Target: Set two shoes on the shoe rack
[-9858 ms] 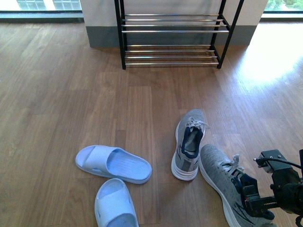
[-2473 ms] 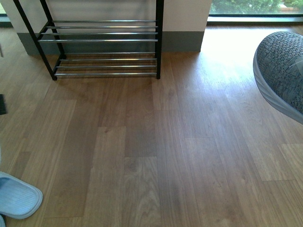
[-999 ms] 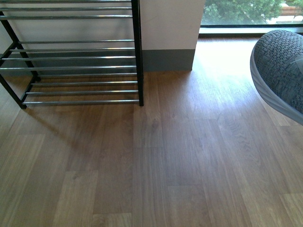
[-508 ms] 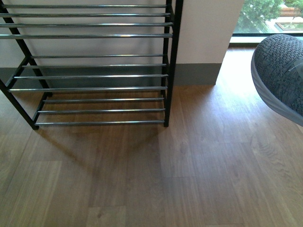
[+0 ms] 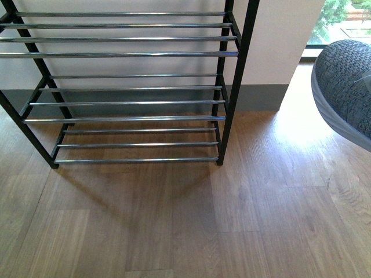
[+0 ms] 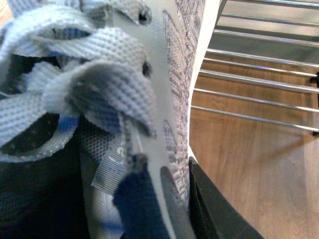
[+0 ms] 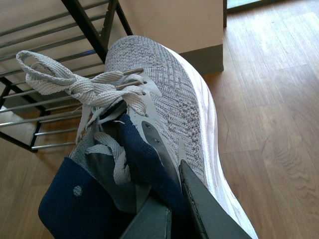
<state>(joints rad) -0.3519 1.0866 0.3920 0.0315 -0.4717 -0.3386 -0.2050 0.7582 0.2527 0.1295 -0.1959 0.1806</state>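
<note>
Sneaker (image 5: 345,87) hangs clamped by its navy collar in the right gripper (image 7: 172,209), toe aimed past the right post of the rack (image 5: 133,87), so the rods lie ahead and to its left; placing it probably needs a leftward swing. Left gripper (image 6: 179,199) pinches the second sneaker (image 6: 124,99) by its side wall, seemingly nearer the rack, though that close view hides its toe.

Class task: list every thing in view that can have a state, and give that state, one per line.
Black metal shoe rack with chrome rods: upright, visible shelves bare.
First grey knit sneaker: gripped by right end effector, lifted.
Second grey knit sneaker: gripped by left end effector, laced.
</note>
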